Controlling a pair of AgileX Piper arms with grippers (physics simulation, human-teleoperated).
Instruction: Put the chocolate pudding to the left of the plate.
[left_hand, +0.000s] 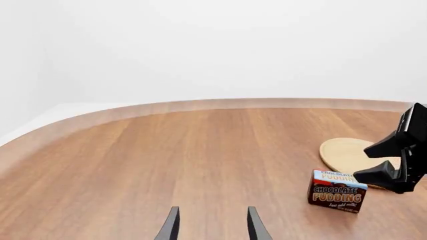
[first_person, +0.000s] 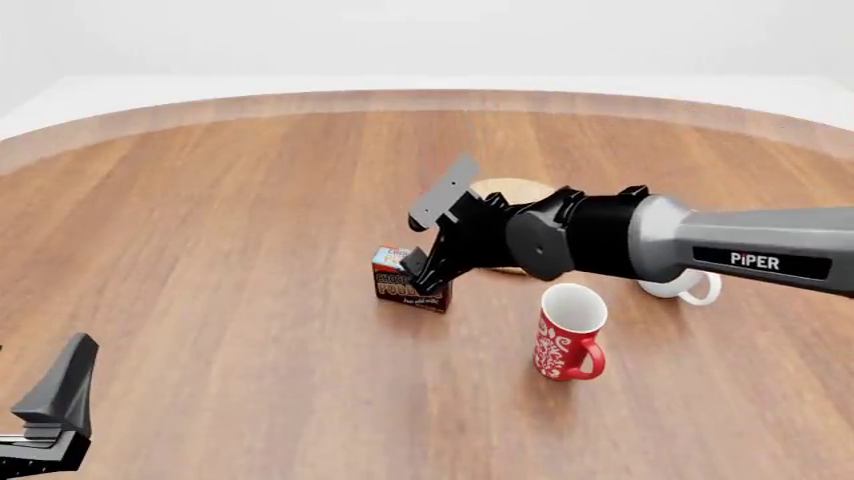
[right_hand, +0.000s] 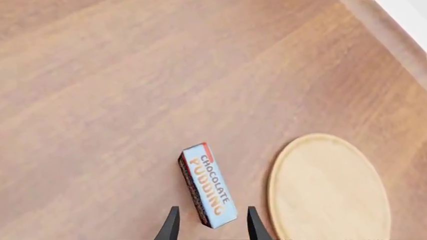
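- Wood-grain bench (first_person: 240, 220) with a curved far edge fills your view, with plain white behind it.
- You have four loose things on it: one chocolate pudding (first_person: 399, 278), one plate (right_hand: 330, 187), one red patterned mug (first_person: 569, 332) and one white mug (first_person: 683, 288).
- Your chocolate pudding stands on the bench just left of the plate in the front view, close to its rim; the right wrist view shows a narrow strip of bare wood between them.
- Your plate is mostly hidden behind the right arm (first_person: 694, 240) in the front view; a band of its far side shows above the arm and a bit of its near rim below it.
- The red patterned mug stands upright nearer you than the plate, and the white mug peeks out from under the right arm, beyond and to the right of the red one.
- You have two arms. Your right arm reaches in from the right, low across the plate, with the right gripper (right_hand: 209, 225) angled down over the pudding box.
- Its jaws are spread, one on either side of the near end of the box, with a gap showing on each side.
- Your left gripper (left_hand: 211, 225) sits low at the near left corner, well apart from everything, pointing out across bare wood, with its jaws spread and nothing between them.
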